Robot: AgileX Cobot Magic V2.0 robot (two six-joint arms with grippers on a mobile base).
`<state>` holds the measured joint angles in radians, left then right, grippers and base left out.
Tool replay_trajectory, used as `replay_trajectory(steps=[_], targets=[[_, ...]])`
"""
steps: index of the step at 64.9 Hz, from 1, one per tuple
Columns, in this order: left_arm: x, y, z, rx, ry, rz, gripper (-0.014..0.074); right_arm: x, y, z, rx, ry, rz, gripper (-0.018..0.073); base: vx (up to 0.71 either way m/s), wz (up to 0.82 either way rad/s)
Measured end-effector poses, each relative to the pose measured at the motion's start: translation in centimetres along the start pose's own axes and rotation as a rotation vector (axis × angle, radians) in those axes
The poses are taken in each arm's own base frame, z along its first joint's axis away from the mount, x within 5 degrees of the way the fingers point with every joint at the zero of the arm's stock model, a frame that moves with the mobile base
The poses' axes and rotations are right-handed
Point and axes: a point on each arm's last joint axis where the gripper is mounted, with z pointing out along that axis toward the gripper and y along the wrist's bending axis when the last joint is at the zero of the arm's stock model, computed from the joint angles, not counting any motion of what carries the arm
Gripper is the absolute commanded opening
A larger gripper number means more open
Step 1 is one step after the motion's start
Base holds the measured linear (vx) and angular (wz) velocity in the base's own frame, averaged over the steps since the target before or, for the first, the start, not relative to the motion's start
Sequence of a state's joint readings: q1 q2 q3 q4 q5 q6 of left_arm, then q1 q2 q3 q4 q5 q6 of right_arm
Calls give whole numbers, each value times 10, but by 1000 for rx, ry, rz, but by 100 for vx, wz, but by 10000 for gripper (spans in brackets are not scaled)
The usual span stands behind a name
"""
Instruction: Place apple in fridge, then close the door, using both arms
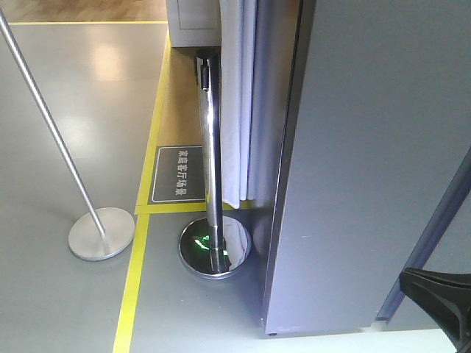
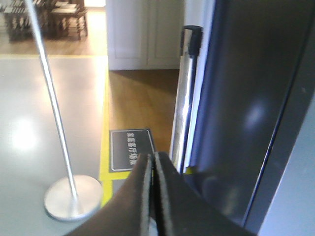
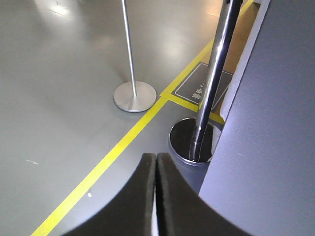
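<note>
The apple is out of view in every frame. A tall dark grey outer panel [image 1: 368,147] fills the right of the front view; I take it for the fridge's outside. It also shows as the dark wall [image 2: 236,98] and the grey face [image 3: 266,137]. No white inside shows, and I cannot tell the door from the body. My left gripper [image 2: 152,158] is shut with nothing between its fingers, pointing almost level toward the chrome post beside that panel. My right gripper [image 3: 156,157] is shut and empty too, in front of the panel's lower right part. A black arm part [image 1: 438,298] pokes in at the lower right.
A chrome stanchion post [image 1: 211,132] on a round base [image 1: 214,248] stands close against the panel's left edge. A second slanted silver post has its base [image 1: 101,233] further left. Yellow floor tape [image 1: 136,279], a dark floor sign [image 1: 176,174] and a white curtain [image 1: 237,103] lie behind.
</note>
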<state>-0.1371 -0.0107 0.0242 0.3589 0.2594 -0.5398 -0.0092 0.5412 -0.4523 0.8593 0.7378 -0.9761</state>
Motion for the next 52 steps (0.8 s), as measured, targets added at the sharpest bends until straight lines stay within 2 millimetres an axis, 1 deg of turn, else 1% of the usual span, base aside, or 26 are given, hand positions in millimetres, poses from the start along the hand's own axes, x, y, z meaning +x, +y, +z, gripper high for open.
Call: replay_trajectory(steps=[9, 14, 24, 52], targets=[[1, -1, 0, -1, 9, -26, -8, 0, 0, 0, 0, 0, 0, -3, 0, 0], [2, -3, 0, 12, 16, 48, -8, 0, 0, 0, 0, 0, 0, -3, 0, 0], [3, -5, 0, 27, 22, 121, -8, 0, 0, 0, 0, 0, 0, -3, 0, 0], [3, -5, 0, 23, 30, 128, -8, 0, 0, 0, 0, 0, 0, -3, 0, 0]])
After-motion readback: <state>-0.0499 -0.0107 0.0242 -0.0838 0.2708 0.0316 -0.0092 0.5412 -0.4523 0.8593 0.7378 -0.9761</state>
